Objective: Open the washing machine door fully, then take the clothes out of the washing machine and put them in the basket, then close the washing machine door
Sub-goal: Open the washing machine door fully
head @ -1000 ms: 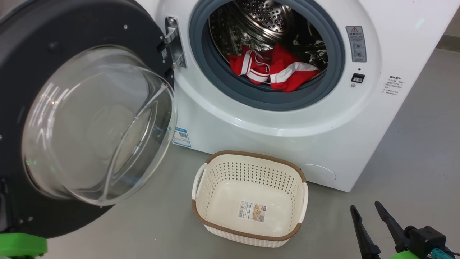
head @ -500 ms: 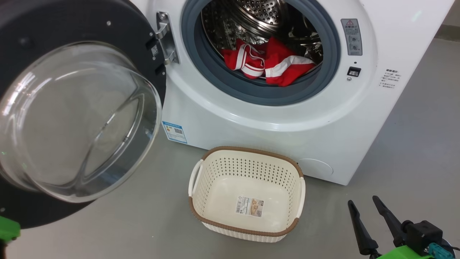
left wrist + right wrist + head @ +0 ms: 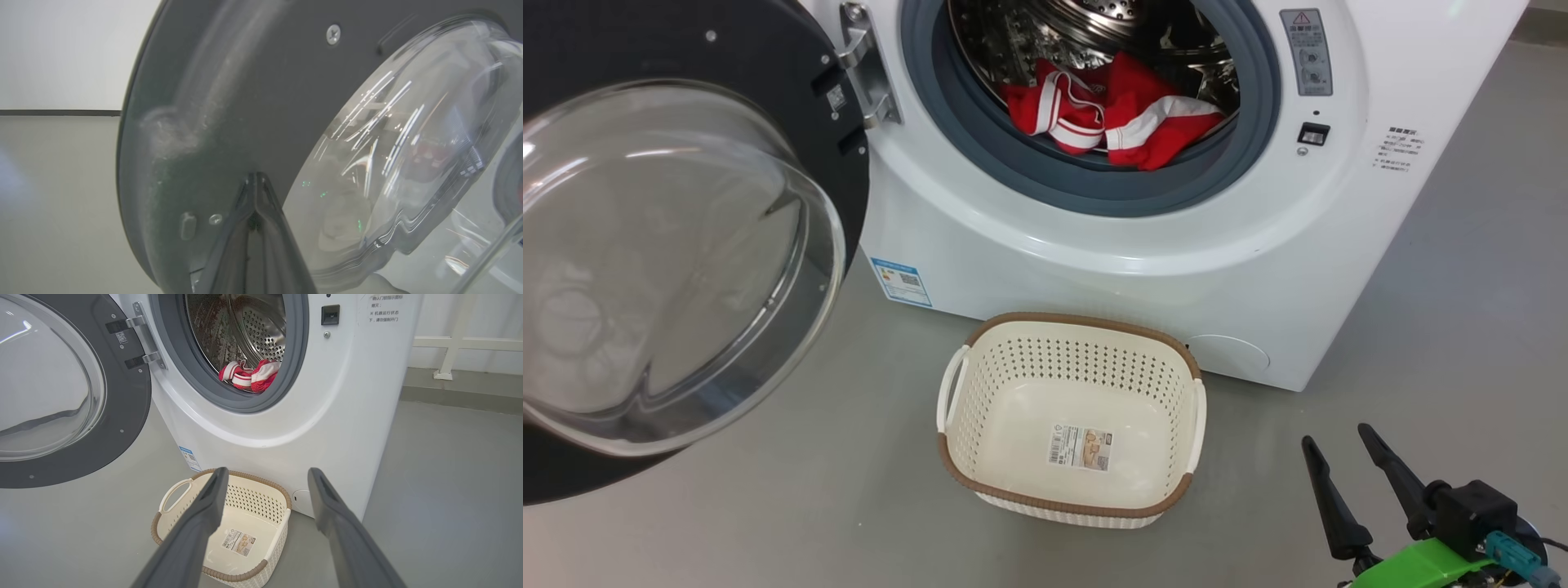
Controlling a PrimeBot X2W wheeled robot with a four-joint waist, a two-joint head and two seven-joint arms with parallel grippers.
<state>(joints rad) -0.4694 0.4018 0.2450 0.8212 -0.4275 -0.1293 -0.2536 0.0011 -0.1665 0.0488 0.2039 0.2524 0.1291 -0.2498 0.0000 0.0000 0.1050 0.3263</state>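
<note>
my left claw [image 3: 255, 181]: clenched, tips by the dark rim of door [image 3: 686, 245] | door: swung wide | clothes [image 3: 1115, 118]: red, in drum of washer [image 3: 1094, 261] | basket [image 3: 1086, 320]: on floor, just before washer | my right claw [image 3: 1335, 437]: spread, free, right of basket

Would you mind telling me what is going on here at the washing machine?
The laundry is about to be unloaded. The left gripper, shut, has its tip at the inner black rim of the washing machine door, which stands swung wide open. The red clothes lie inside the washing machine, none taken out yet, and the basket on the floor in front holds no clothes. The right gripper hangs open and empty, low to the right of the basket.
</note>
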